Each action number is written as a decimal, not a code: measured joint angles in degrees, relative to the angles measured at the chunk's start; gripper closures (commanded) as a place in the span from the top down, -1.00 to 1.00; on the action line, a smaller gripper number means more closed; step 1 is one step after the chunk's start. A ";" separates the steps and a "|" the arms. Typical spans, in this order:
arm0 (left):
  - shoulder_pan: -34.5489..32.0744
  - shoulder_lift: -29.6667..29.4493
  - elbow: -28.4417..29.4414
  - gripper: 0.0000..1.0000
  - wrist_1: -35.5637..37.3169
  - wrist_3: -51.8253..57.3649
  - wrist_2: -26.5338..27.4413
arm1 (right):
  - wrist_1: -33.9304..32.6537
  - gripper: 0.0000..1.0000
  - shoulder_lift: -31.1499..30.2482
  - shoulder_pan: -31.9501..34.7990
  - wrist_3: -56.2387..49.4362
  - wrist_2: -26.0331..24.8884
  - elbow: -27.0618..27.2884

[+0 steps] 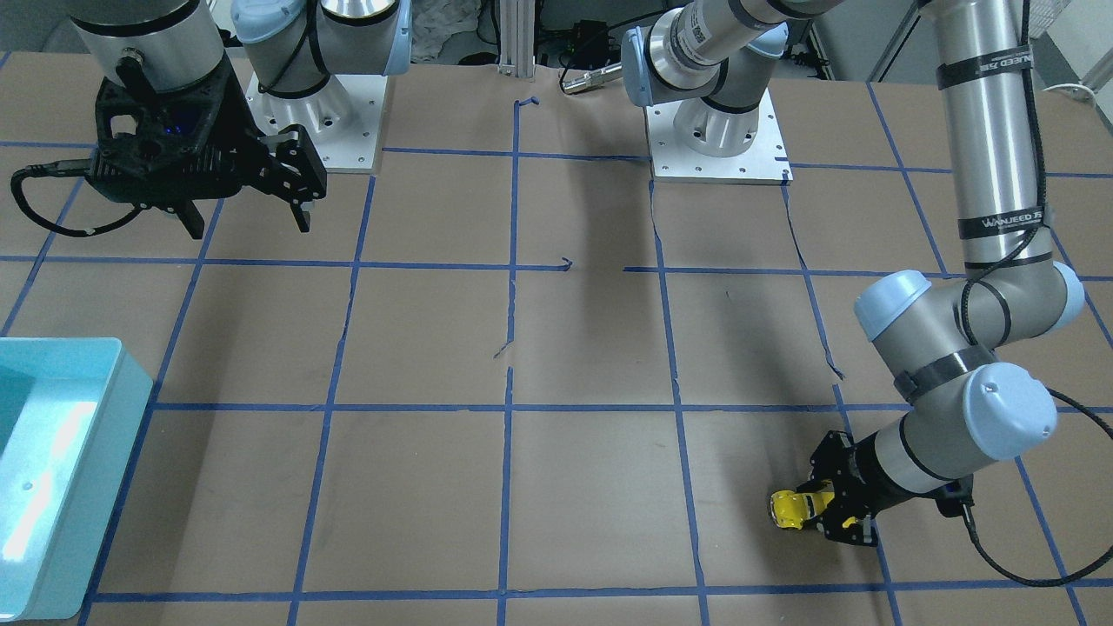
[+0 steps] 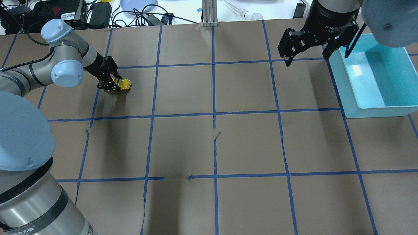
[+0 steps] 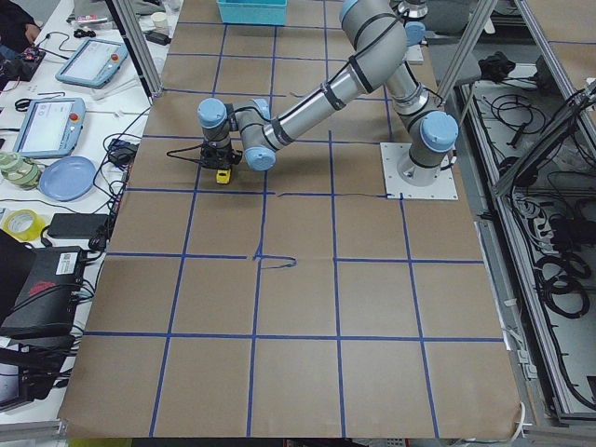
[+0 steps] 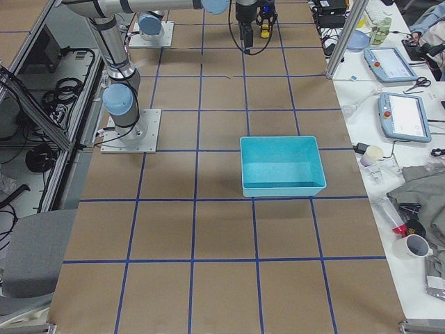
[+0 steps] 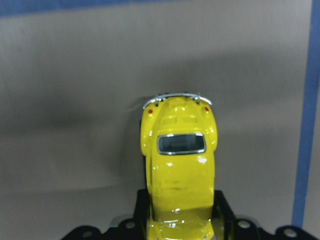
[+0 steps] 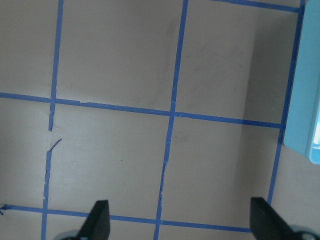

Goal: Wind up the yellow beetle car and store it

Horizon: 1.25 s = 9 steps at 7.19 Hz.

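Left gripper (image 2: 115, 83): low over the table (image 2: 248, 143), on the robot's left side; fingers (image 5: 142, 210) clenched on the car (image 5: 178, 165), one on each flank.
Car: yellow; nose end between the fingers, roof toward the wrist camera; rear window, red tail lights and silvery bumper project past the fingertips; whether the wheels touch the paper cannot be told.
Table: brown paper with a grid of blue tape; one tape line runs just beside the car in the left wrist view.
Right gripper (image 2: 307, 58): raised above the table on the robot's right side, well apart from the car; fingers (image 6: 97, 220) spread wide, nothing between them.
Bin (image 2: 346, 88): pale blue, rectangular; stands on the table just beside the right gripper, well apart from the car.
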 measured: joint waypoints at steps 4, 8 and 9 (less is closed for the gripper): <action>0.86 1.10 0.34 0.81 0.14 -4.45 -0.43 | -0.02 1.00 0.07 -0.01 -0.06 0.08 -0.04; -4.39 6.14 1.91 0.89 -2.27 4.33 5.74 | -0.08 1.00 0.27 -0.10 -0.92 0.08 0.00; -5.74 7.78 3.38 0.90 -4.40 13.58 9.28 | -0.09 1.00 0.28 -0.05 -1.00 0.04 0.03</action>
